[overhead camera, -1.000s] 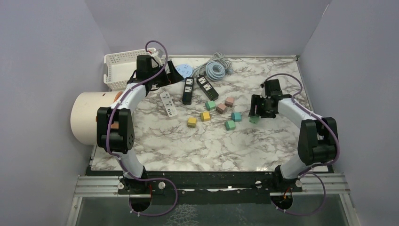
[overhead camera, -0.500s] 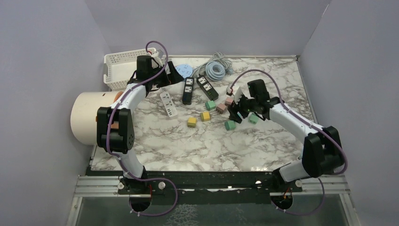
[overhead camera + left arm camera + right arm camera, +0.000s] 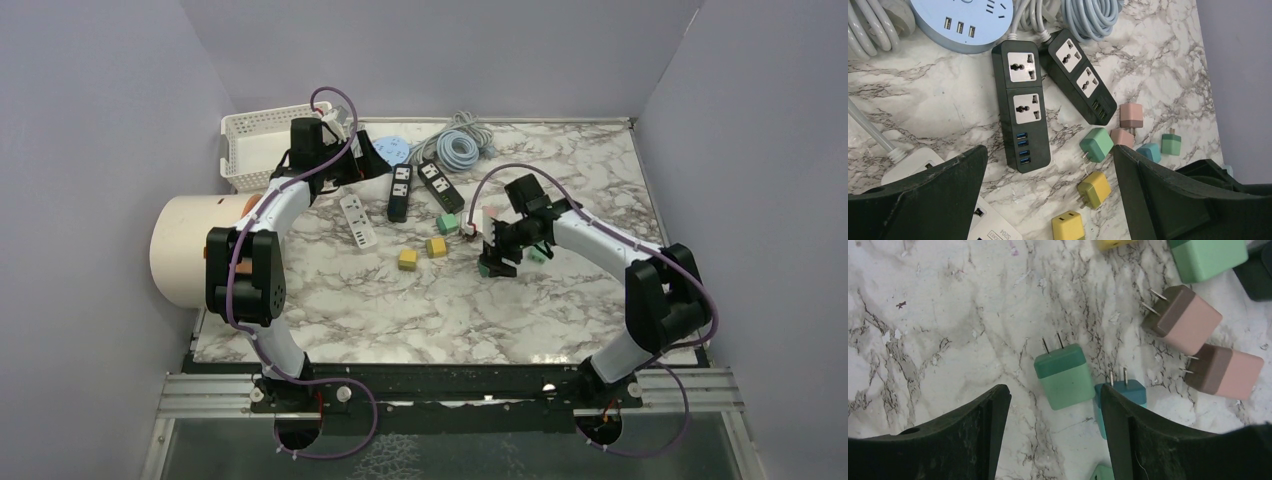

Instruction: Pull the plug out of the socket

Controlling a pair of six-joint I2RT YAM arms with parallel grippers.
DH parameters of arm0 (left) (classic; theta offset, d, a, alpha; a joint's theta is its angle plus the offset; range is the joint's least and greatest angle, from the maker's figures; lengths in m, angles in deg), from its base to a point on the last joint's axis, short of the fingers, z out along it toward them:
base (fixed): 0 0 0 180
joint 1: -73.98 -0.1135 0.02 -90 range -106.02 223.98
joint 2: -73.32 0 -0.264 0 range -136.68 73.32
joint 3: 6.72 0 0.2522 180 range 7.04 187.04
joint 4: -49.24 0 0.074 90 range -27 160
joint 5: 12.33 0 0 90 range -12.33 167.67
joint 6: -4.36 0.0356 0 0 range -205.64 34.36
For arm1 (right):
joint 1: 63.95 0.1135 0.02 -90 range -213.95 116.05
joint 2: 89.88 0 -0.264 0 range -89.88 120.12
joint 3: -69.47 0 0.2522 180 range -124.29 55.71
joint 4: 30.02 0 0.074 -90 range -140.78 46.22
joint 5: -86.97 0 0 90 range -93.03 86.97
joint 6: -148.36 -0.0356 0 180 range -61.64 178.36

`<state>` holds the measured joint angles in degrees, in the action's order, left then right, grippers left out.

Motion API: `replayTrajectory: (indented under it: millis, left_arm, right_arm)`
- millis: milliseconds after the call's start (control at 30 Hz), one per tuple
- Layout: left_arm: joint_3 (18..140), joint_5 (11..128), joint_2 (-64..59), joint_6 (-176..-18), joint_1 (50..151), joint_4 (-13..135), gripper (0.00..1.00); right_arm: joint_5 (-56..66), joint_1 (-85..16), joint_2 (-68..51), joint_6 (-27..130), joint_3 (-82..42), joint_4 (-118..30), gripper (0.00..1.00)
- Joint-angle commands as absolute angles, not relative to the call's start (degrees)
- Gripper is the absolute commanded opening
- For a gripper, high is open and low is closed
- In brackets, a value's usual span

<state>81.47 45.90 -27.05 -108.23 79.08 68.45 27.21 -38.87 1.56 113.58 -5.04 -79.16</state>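
Observation:
Two black power strips [image 3: 1020, 107] [image 3: 1082, 82] lie side by side, their outlets bare. My left gripper [image 3: 1048, 165] hangs open and empty to the left of the strips' far end; in the top view it [image 3: 372, 160] is at the back left. Loose plugs lie scattered: three green ones [image 3: 1063, 375], a teal one [image 3: 1120, 395], two pink ones [image 3: 1183, 320], two yellow ones [image 3: 1094, 189]. My right gripper [image 3: 1054, 400] is open and empty, just above a green plug, with the teal plug by its right finger. In the top view it [image 3: 497, 250] is over the plug cluster.
A white power strip [image 3: 358, 220] lies left of the black ones. A round blue socket [image 3: 393, 148] and coiled cables [image 3: 460, 145] sit at the back. A white basket [image 3: 245, 150] stands at the back left, and a large cream roll [image 3: 190, 245] lies at the left edge.
My right arm has swung left from the right side of the table to over the plug cluster. The left arm has not moved.

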Motion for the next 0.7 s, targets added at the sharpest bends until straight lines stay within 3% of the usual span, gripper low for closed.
replayTrajectory:
  millis: [0, 433, 667]
  left_arm:
    - [81.13, 44.45, -24.49, -107.12, 79.17, 67.36, 0.99]
    - [81.39, 44.80, -24.49, -106.66, 79.08, 67.81, 0.99]
    - [81.49, 44.58, -24.65, -106.60, 78.82, 67.76, 0.99]
  right_arm:
    - [26.27, -37.48, 3.38, 118.33, -2.75, -79.39, 0.71]
    - [24.37, -37.41, 6.78, 120.02, -0.63, -69.57, 0.69]
    - [24.33, -36.03, 8.51, 119.00, -1.01, -68.97, 0.62]
